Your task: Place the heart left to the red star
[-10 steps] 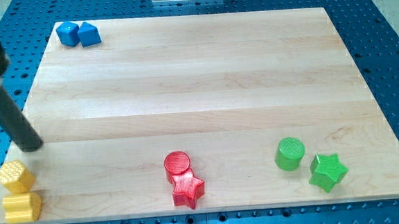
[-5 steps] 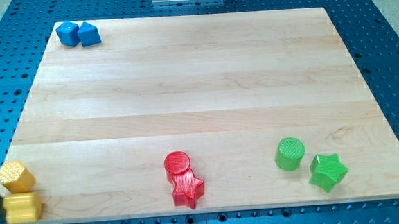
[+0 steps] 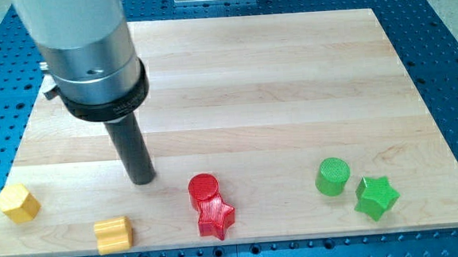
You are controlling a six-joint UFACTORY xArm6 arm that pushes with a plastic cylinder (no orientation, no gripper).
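The yellow heart [image 3: 113, 234] lies near the view's bottom edge of the board, well left of the red star [image 3: 216, 217]. A red cylinder [image 3: 204, 188] touches the star's upper side. My tip [image 3: 143, 179] stands on the board above and slightly right of the heart, and left of the red cylinder, touching neither. The arm's grey body hides the board's upper left corner, where the blue blocks were.
A yellow hexagon block [image 3: 18, 203] sits at the board's left edge. A green cylinder [image 3: 332, 176] and a green star [image 3: 376, 197] sit at the bottom right. The wooden board [image 3: 290, 77] lies on a blue perforated table.
The yellow heart has slid right along the bottom edge, away from the hexagon. My rod has moved from the far bottom left to above and right of the heart. The hexagon shifted slightly.
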